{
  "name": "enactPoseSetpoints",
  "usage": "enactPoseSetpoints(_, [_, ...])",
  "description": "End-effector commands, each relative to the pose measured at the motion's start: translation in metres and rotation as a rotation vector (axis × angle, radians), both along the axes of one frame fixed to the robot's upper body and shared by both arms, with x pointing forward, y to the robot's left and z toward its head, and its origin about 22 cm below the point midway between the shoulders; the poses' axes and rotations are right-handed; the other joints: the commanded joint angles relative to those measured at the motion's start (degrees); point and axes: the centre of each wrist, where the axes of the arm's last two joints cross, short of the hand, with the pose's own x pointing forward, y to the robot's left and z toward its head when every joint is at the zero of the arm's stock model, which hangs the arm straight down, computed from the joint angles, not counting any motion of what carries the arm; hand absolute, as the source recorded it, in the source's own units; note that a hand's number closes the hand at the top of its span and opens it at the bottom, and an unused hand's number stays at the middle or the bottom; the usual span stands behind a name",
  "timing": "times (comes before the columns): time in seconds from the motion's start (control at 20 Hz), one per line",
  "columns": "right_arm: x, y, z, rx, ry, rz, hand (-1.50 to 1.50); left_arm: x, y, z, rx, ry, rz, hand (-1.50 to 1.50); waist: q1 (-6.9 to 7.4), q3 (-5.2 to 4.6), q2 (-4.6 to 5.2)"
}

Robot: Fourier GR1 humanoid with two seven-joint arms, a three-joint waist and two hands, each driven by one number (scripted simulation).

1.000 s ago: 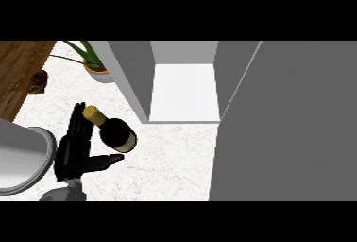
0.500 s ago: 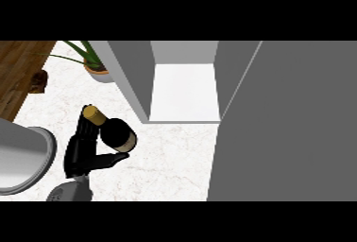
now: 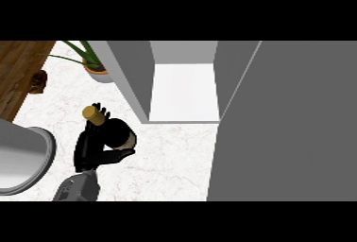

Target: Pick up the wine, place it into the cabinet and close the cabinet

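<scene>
The wine bottle (image 3: 117, 134) is dark with a gold cap (image 3: 90, 112) and stands on the white marble counter, left of the cabinet. My left hand (image 3: 90, 150) is curled round the bottle's left side, thumb across its front. The cabinet (image 3: 185, 92) is open, showing a pale shelf inside. Its grey door (image 3: 286, 123) swings out and fills the right of the view. My right hand does not show.
A potted green plant (image 3: 97, 73) stands at the back, just left of the cabinet's side wall (image 3: 132, 75). A round grey basin (image 3: 24, 156) lies at the left edge. A wooden surface (image 3: 17, 71) with a small brown object (image 3: 38, 81) sits at the back left.
My left hand's fingers, raised beside the bottle a second ago, have wrapped round it. The bottle has barely shifted. The cabinet and door stay as they were.
</scene>
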Motion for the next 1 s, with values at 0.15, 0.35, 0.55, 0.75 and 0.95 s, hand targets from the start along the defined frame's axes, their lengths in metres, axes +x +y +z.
enactPoseSetpoints(0.15, [-0.031, -0.003, 0.015, 0.014, -0.045, 0.027, -1.50, 0.001, -0.003, -0.017, -0.026, -0.015, -0.003, -1.50, 0.04, -0.01, 0.01])
enactPoseSetpoints(0.35, [-0.036, -0.005, 0.016, 0.039, -0.050, 0.038, -1.50, 0.011, -0.002, -0.019, -0.078, -0.043, -0.019, -1.50, -0.20, -0.02, 0.00])
enactPoseSetpoints(0.55, [-0.028, -0.007, 0.010, 0.018, -0.019, 0.025, -1.50, -0.005, 0.006, -0.025, -0.131, -0.031, -0.127, 1.50, 0.14, 0.03, -0.10])
enactPoseSetpoints(0.75, [-0.023, -0.010, 0.009, 0.036, -0.045, 0.036, -1.50, 0.007, -0.018, -0.033, -0.033, -0.062, -0.160, 1.50, -0.18, 0.01, 0.05])
enactPoseSetpoints(0.95, [-0.015, -0.012, 0.008, 0.029, -0.044, 0.028, -1.50, 0.004, -0.010, -0.026, 0.133, -0.133, -0.179, 1.50, -0.04, 0.05, -0.01])
